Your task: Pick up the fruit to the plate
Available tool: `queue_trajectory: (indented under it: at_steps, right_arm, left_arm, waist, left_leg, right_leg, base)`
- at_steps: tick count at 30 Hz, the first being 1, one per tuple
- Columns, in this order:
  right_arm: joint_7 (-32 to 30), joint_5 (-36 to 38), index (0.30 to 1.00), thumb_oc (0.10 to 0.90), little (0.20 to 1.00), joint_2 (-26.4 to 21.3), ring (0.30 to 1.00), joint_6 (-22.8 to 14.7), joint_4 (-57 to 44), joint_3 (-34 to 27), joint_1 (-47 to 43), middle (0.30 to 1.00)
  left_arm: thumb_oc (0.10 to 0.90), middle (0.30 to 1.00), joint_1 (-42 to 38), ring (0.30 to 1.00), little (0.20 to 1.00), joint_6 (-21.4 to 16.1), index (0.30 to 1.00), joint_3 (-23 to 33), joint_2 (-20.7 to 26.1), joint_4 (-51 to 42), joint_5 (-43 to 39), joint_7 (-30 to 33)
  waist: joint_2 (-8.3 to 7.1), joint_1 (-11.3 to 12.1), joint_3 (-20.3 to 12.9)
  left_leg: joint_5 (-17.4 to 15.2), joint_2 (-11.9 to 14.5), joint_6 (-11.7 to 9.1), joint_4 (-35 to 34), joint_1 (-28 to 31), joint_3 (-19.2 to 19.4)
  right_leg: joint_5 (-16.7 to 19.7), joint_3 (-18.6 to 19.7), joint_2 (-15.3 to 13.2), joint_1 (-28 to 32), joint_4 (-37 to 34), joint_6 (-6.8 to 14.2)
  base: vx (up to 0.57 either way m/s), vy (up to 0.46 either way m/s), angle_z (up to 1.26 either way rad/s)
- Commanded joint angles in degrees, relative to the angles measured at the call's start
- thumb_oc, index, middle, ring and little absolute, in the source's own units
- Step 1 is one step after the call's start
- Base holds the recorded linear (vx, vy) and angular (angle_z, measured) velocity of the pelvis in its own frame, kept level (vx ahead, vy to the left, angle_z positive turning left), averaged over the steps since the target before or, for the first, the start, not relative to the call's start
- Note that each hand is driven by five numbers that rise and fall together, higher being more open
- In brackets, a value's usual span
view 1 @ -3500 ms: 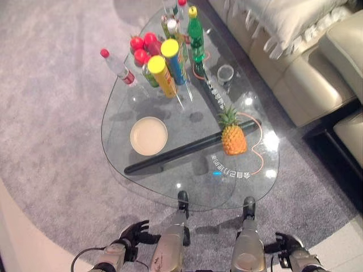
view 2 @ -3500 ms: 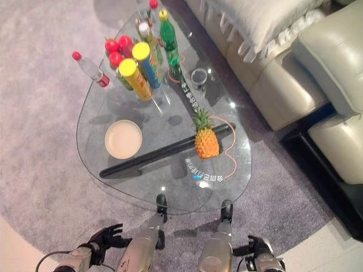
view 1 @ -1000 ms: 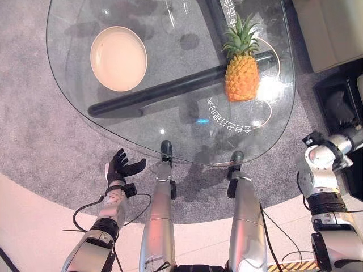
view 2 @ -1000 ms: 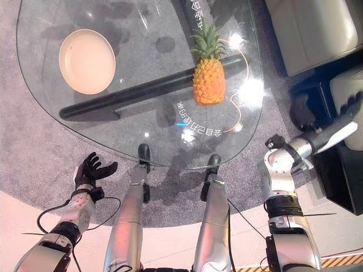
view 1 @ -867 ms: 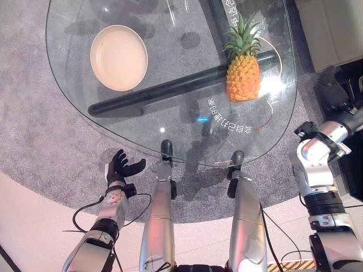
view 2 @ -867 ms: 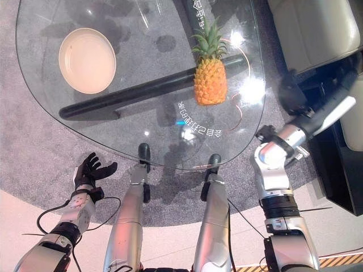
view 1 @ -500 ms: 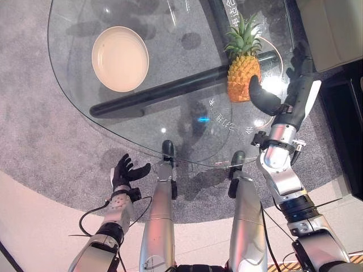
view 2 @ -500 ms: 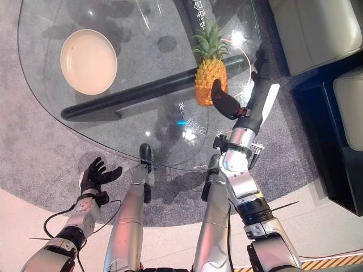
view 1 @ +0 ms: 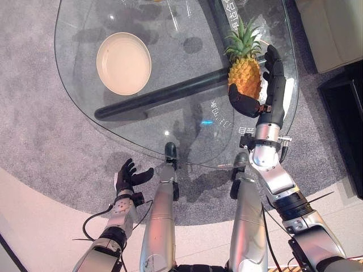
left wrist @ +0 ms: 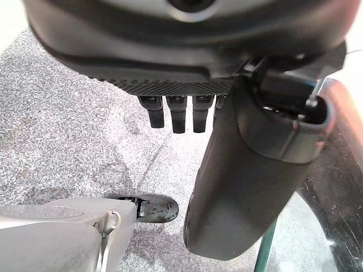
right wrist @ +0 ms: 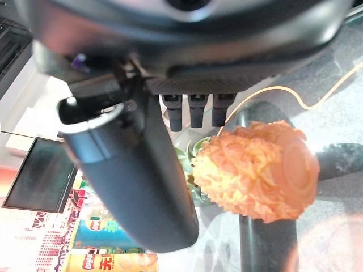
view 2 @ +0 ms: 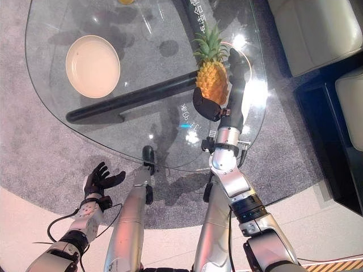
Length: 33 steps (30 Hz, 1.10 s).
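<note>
An orange pineapple [view 1: 245, 76] with a green crown lies on its side on the right part of the glass table. My right hand [view 1: 274, 90] is open around it: straight fingers run along its right side and the thumb [view 1: 243, 105] crosses in front of its base. In the right wrist view the pineapple [right wrist: 255, 170] lies between the thumb and the fingers [right wrist: 195, 110]. The empty cream plate [view 1: 123, 62] sits on the table's left part, well away from the fruit. My left hand [view 1: 129, 175] hangs open over the carpet, below the table's near edge.
The glass table [view 1: 113, 133] has a rounded rim and a black bar [view 1: 164, 93] under its top, running from the plate side towards the pineapple. A cream sofa [view 1: 329, 28] stands at the right, with a dark low unit [view 1: 346, 113] beside it. Grey carpet surrounds the table.
My right hand has moved left, closing in on the pineapple until thumb and fingers flank it. The camera has shifted a little. The left hand has hardly moved.
</note>
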Motion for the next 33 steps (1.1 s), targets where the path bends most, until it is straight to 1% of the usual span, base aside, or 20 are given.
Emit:
queue_trajectory:
  at_steps: [1, 8, 12, 15, 20, 24, 28, 33]
  right_arm:
    - [-3.2, -1.5, 0.9, 0.8, 0.9, -2.2, 0.9, -0.5, -6.0, -1.3, -2.7, 0.9]
    - [-8.3, -1.2, 0.9, 0.8, 0.9, -2.8, 0.9, 0.8, -0.1, -1.2, -5.0, 0.9]
    - [-10.8, -2.1, 0.9, 0.8, 0.9, -3.5, 0.9, 2.7, 3.1, -1.1, -7.6, 0.9]
    - [-12.1, -1.7, 0.9, 0.8, 0.9, -3.8, 0.9, 3.4, 5.4, -0.7, -9.0, 0.9]
    - [-13.2, -1.5, 0.9, 0.8, 0.9, -4.5, 0.9, 3.8, 7.8, -0.2, -10.0, 0.9]
    - [-13.1, -0.4, 0.9, 0.8, 0.9, -4.6, 0.9, 4.7, 9.9, 0.5, -11.1, 0.9]
    - [-13.0, 0.9, 0.9, 0.8, 0.9, -4.2, 0.9, 4.4, 11.4, 0.9, -11.5, 0.9]
    - [-12.2, 1.8, 0.9, 0.8, 0.9, -3.9, 0.9, 5.3, 12.0, 1.1, -11.6, 0.9]
  left_arm:
    - [0.8, 0.9, 2.4, 0.9, 0.9, -1.9, 0.9, 0.5, 0.6, 1.9, 0.1, 2.0]
    - [0.8, 0.9, 2.1, 0.9, 0.9, -2.0, 0.9, -0.8, 0.2, 1.7, 0.2, 2.4]
    - [0.8, 0.9, 1.6, 0.9, 0.9, -1.9, 0.9, -1.4, 0.1, 2.1, -0.1, 2.3]
    - [0.8, 0.9, 1.2, 0.9, 0.9, -1.9, 0.9, -1.7, 0.0, 2.2, -0.2, 2.1]
    - [0.8, 0.9, 1.0, 0.9, 0.9, -1.9, 0.9, -2.2, 0.0, 2.5, -0.4, 1.9]
    - [0.8, 0.9, 0.8, 0.9, 0.9, -2.2, 0.9, -2.5, 0.0, 2.8, -0.6, 1.6]
    - [0.8, 0.9, 0.5, 0.9, 0.9, -2.0, 0.9, -2.8, 0.1, 2.7, -0.6, 1.7]
    - [0.8, 0.9, 0.7, 0.9, 0.9, -1.9, 0.9, -3.0, 0.1, 2.4, -0.5, 1.9]
  waist:
    - [2.14, -0.5, -1.1]
    - [2.59, 0.3, -1.1]
    - [3.03, 0.6, -1.1]
    - [3.21, 0.9, -1.1]
    - [3.39, 1.1, -1.1]
    - [3.58, 1.4, -1.1]
    - [3.67, 1.6, -1.1]
    - [3.66, 1.7, -1.1]
  left_leg:
    - [-4.4, -0.5, 1.7, 5.7, 0.5, -0.3]
    - [-4.4, -0.5, 1.8, 5.6, 0.5, -0.5]
    - [-4.5, -0.7, 1.8, 5.7, 0.5, -0.6]
    - [-4.6, -0.8, 1.9, 5.8, 0.5, -0.6]
    - [-4.5, -0.8, 2.0, 5.6, 0.7, -0.6]
    - [-4.5, -0.9, 2.1, 5.6, 0.5, -0.6]
    - [-4.6, -1.0, 2.1, 5.7, 0.4, -0.6]
    - [-4.6, -1.0, 2.1, 5.8, 0.3, -0.7]
  right_leg:
    - [6.9, -2.5, -0.4, 1.6, -7.4, -1.6]
    - [7.0, -2.9, -0.7, 1.6, -7.2, -1.5]
    - [7.0, -2.9, -0.8, 1.4, -6.9, -1.5]
    - [6.9, -3.0, -0.9, 1.4, -6.7, -1.5]
    - [7.0, -3.1, -0.9, 1.4, -6.8, -1.5]
    - [7.0, -3.3, -0.9, 1.2, -6.8, -1.5]
    - [7.0, -3.4, -1.0, 1.1, -6.5, -1.4]
    - [6.9, -3.5, -1.0, 1.0, -6.4, -1.5]
  base:
    - [0.01, -0.008, -0.04]
    - [0.0, -0.001, 0.0]
    - [0.0, 0.0, 0.0]
    - [0.0, 0.0, 0.0]
    - [0.0, 0.0, 0.0]
    - [0.0, 0.0, 0.0]
    - [0.0, 0.0, 0.0]
    - [0.0, 0.0, 0.0]
